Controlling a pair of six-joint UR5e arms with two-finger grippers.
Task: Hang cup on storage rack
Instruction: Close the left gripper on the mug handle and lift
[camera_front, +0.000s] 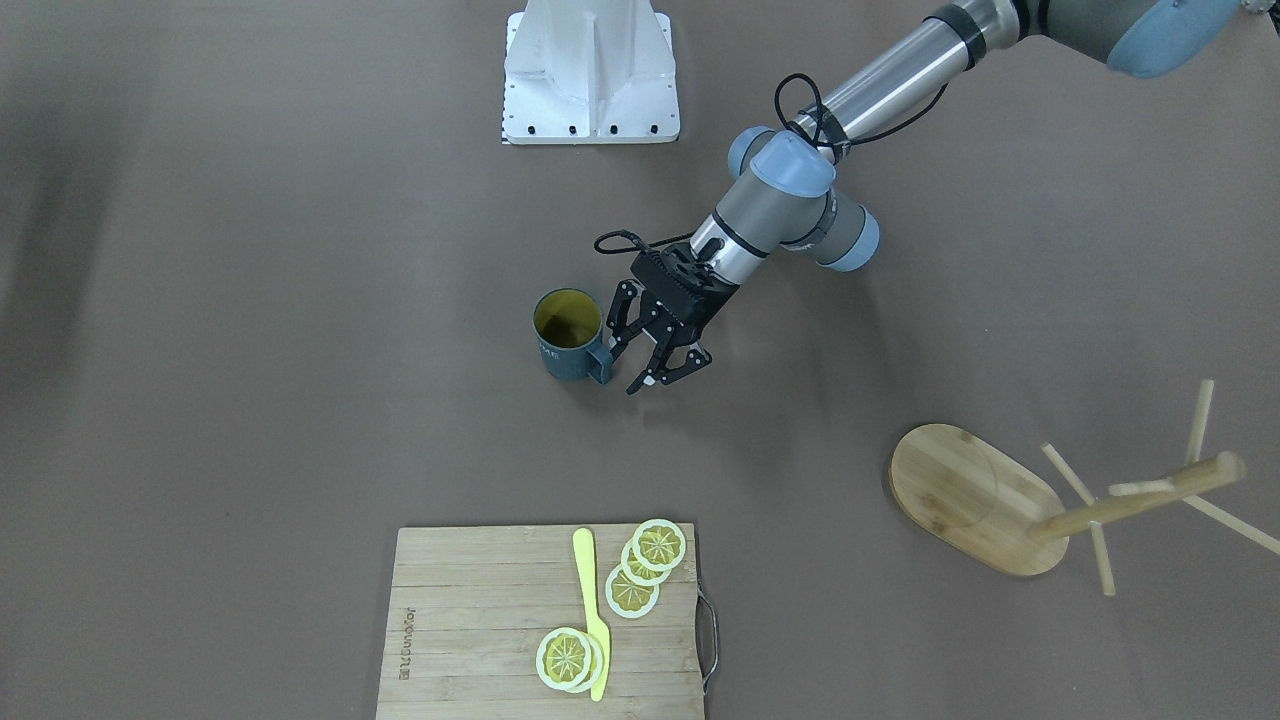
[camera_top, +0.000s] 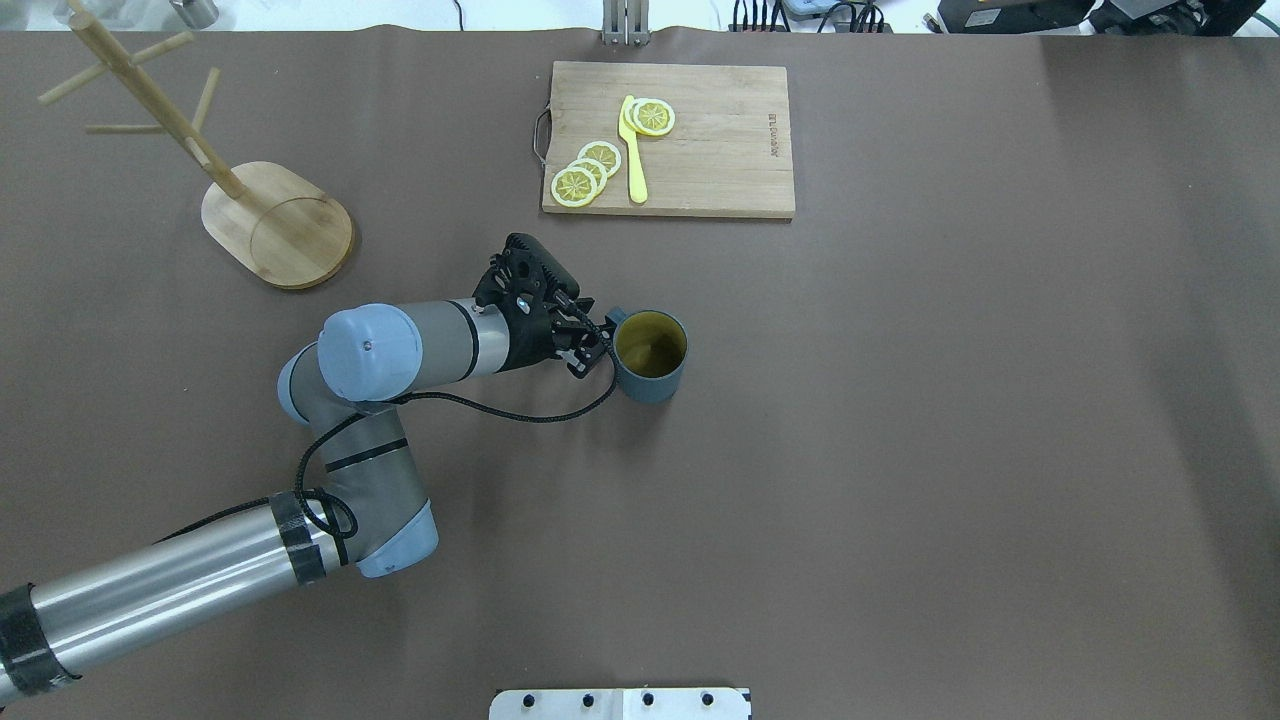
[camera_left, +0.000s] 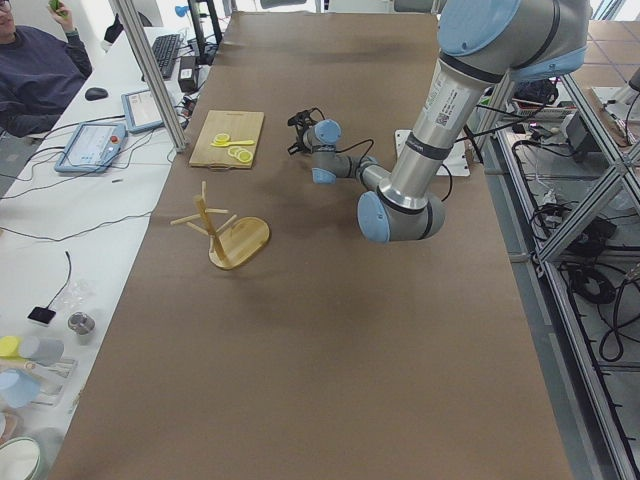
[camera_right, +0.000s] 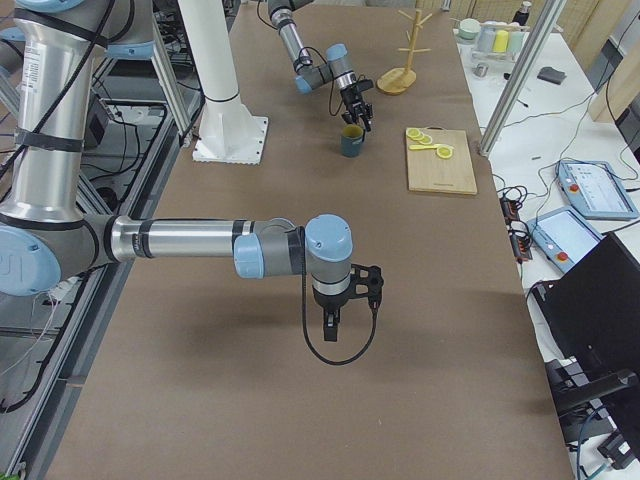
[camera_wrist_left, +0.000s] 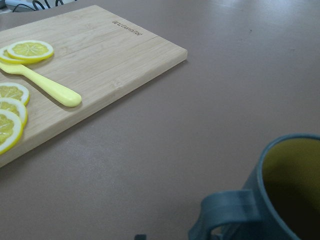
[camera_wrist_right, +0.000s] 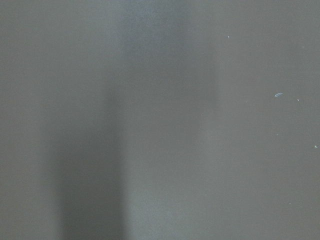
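Observation:
The slate-blue cup (camera_front: 568, 338) stands upright at the table's middle, yellowish inside, its handle (camera_front: 600, 366) turned toward my left gripper (camera_front: 640, 368). That gripper is open and empty, low over the table with its fingers right beside the handle; I cannot tell whether they touch it. The cup also shows in the overhead view (camera_top: 650, 356) and the left wrist view (camera_wrist_left: 287, 190). The bamboo storage rack (camera_top: 280, 228) stands empty at the far left, well away from the cup. My right gripper (camera_right: 336, 322) hovers over bare table far away; it is open.
A wooden cutting board (camera_top: 720, 150) with lemon slices (camera_top: 588, 170) and a yellow knife (camera_top: 633, 155) lies beyond the cup. The white robot base plate (camera_front: 590, 90) is on the robot's side of the table. A person sits beside the table (camera_left: 35, 70).

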